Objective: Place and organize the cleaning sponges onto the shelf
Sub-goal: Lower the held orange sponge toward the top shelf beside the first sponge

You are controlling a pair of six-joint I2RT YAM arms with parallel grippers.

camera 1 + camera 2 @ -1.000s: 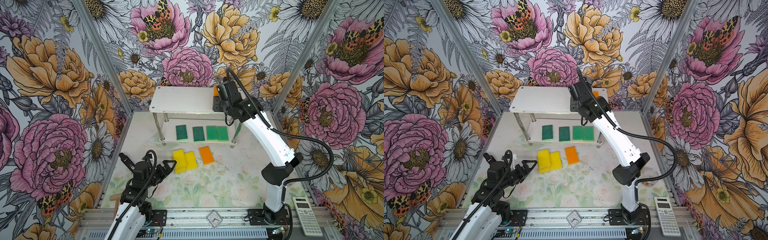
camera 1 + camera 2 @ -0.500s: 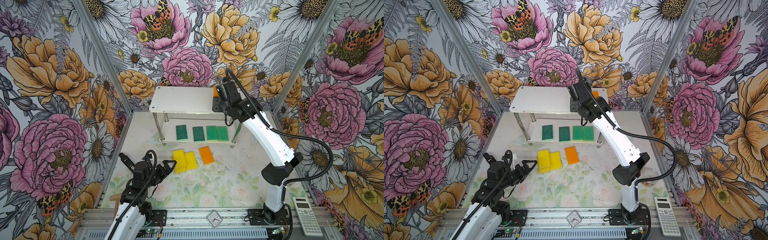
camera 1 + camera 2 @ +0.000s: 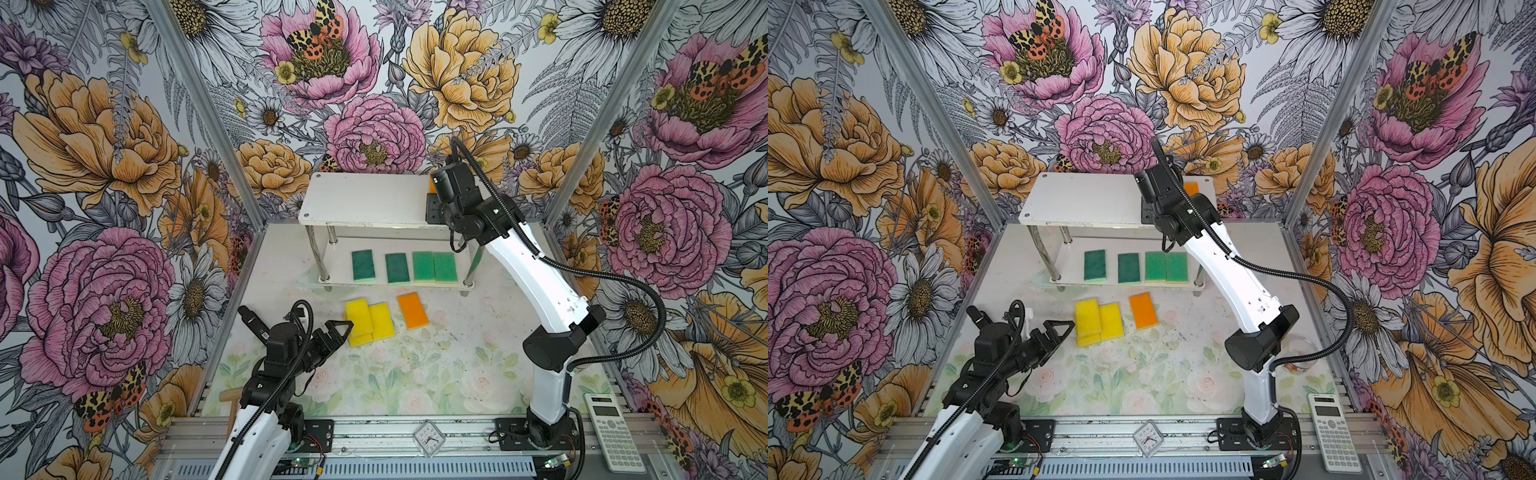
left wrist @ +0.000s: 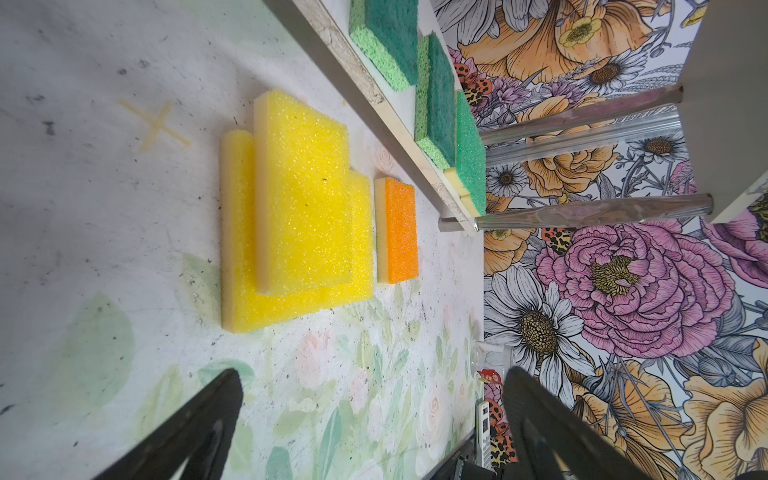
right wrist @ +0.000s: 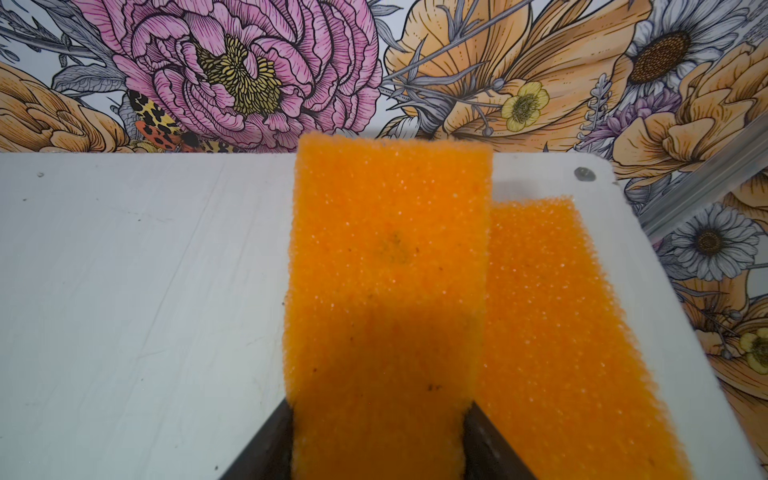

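An orange sponge (image 5: 386, 291) is pinched in the right tool (image 5: 378, 415) above the top board of the shelf (image 5: 124, 270), overlapping a second orange sponge (image 5: 561, 332). Four green sponges (image 3: 405, 267) line the lower board. Before the shelf, yellow sponges (image 3: 370, 322) and a third orange sponge (image 3: 412, 310) lie on the bench (image 3: 415, 374), the left tool (image 4: 374, 374) spread nearby.

Four green sponges (image 3: 1128, 268) lie on the shelf's (image 3: 1084, 199) lower board; nearer, on the table (image 3: 1142, 374), lie yellow sponges (image 3: 1098, 318) and one orange sponge (image 3: 1143, 311).

Bright even light; soft shadow across orange sponge (image 5: 386, 257)
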